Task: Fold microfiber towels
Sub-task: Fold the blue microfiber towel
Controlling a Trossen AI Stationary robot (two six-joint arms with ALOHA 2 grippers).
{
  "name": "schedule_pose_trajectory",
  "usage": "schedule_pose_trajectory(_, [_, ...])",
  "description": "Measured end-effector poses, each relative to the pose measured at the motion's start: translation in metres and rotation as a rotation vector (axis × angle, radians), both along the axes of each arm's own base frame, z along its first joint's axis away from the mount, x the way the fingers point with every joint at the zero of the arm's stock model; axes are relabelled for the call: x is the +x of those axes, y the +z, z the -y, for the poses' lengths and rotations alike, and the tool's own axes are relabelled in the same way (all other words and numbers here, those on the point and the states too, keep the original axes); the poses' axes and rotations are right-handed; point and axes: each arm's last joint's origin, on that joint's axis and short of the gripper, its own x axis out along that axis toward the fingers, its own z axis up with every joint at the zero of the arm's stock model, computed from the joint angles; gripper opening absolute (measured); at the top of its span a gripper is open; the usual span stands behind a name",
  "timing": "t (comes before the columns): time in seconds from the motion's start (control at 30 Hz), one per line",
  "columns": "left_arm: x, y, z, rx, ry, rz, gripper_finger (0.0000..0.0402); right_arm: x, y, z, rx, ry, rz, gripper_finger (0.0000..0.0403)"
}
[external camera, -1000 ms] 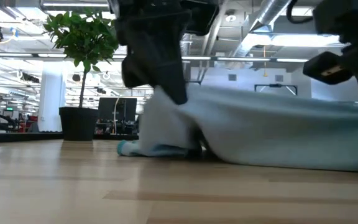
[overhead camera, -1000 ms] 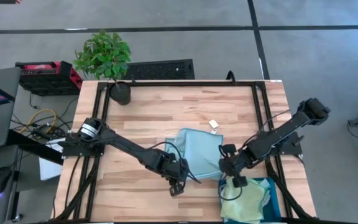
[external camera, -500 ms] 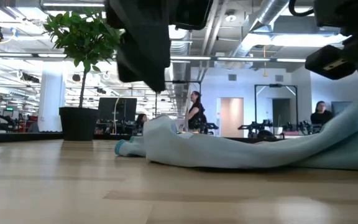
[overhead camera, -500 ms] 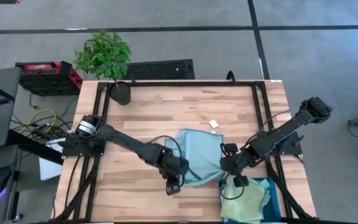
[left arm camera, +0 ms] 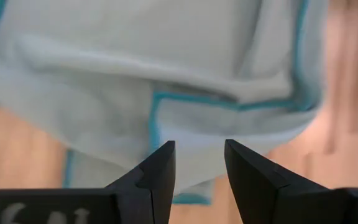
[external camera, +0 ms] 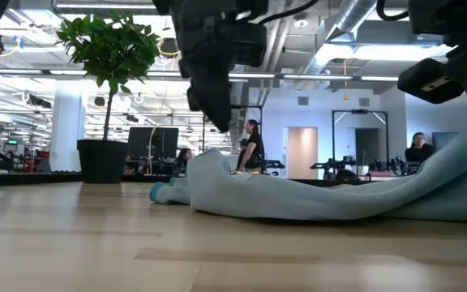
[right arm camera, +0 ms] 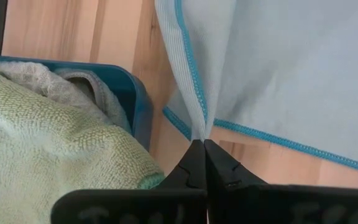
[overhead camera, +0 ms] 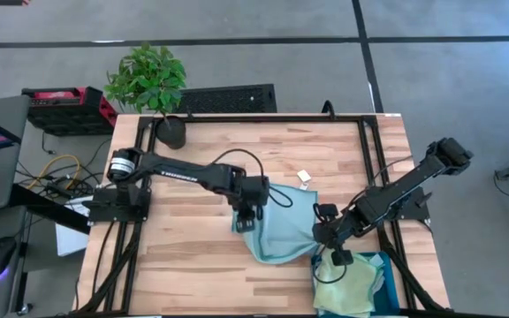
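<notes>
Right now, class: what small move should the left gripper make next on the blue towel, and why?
Probably lower and close on the near hem. The left gripper hovers open above the blue towel, whose edge lies bunched, while the right gripper pinches the other corner beside the bin.

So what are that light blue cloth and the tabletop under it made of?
The light blue cloth with teal stitched edging looks like soft, matte microfibre: it drapes and creases. The pale striped tabletop seems smooth wood planks, with visible grain and seams.
</notes>
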Motion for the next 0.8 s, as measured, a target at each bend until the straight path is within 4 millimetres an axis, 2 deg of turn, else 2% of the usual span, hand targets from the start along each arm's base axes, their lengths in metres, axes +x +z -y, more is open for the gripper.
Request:
schedule_pose_trajectory(0.23, [-0.002,-0.003,-0.009,0.100,-0.126,0.006,0.0131,0.001,0.000,0.001,-0.001,-0.004,0.001,0.0005])
schedule_pose_trajectory(0.53, [-0.001,-0.003,-0.017,0.108,-0.114,0.006,0.0131,0.001,0.000,0.001,-0.002,-0.005,0.002,0.0005])
schedule_pose_trajectory(0.63, [0.002,-0.011,-0.017,0.106,-0.108,-0.008,0.0131,0.001,0.000,0.001,-0.002,-0.005,0.003,0.0005])
schedule_pose_trajectory(0.8, [0.007,-0.036,-0.013,0.073,-0.130,-0.083,0.0131,0.001,0.000,0.001,-0.003,-0.011,0.004,0.0005])
